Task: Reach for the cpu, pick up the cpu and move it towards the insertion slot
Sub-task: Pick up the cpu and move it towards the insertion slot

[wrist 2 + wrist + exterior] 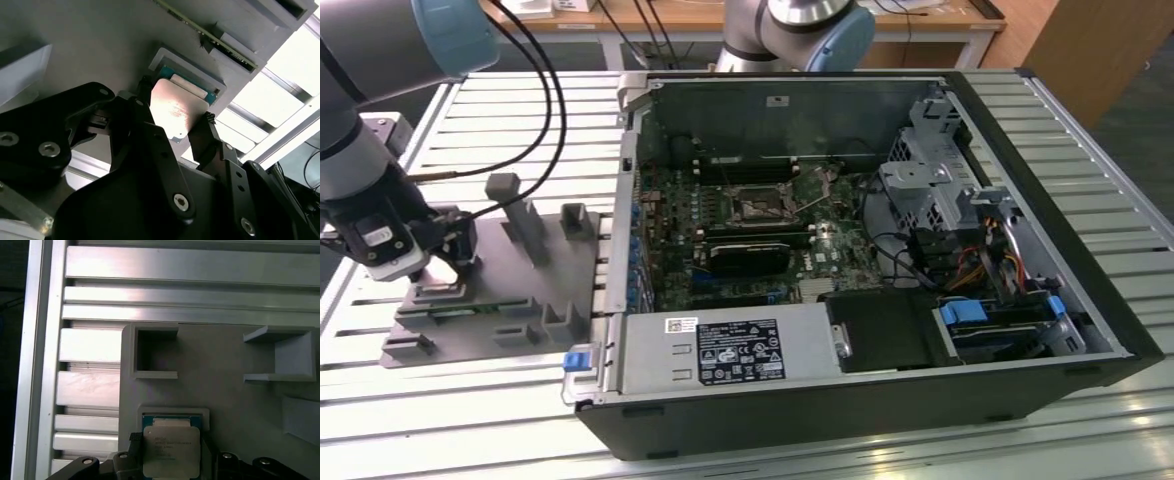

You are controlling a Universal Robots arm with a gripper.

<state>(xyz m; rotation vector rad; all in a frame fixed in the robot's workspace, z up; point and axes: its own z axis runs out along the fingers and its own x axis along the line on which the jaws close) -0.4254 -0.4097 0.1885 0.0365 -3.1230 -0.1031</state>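
Note:
The cpu [175, 102], a small silvery square chip, sits between my gripper's [176, 117] two black fingers, which press on its opposite edges. In the first wrist view the cpu [171, 452] sits in a shallow square recess [172, 416] in the grey plastic fixture [235, 390]. In the exterior view my gripper [440, 275] is low over the fixture [494, 300] at that view's left. The insertion slot [754, 205], a dark square socket with a metal frame, lies on the motherboard inside the open computer case [854, 260], far off to that view's right.
A narrow green memory stick [210, 35] lies in the fixture beside the recess. Upright grey posts [520, 215] stand on the fixture between my gripper and the case. The case wall [630, 200] and its drive cage [934, 190] rise around the motherboard. Everything rests on a slatted metal table [1067, 150].

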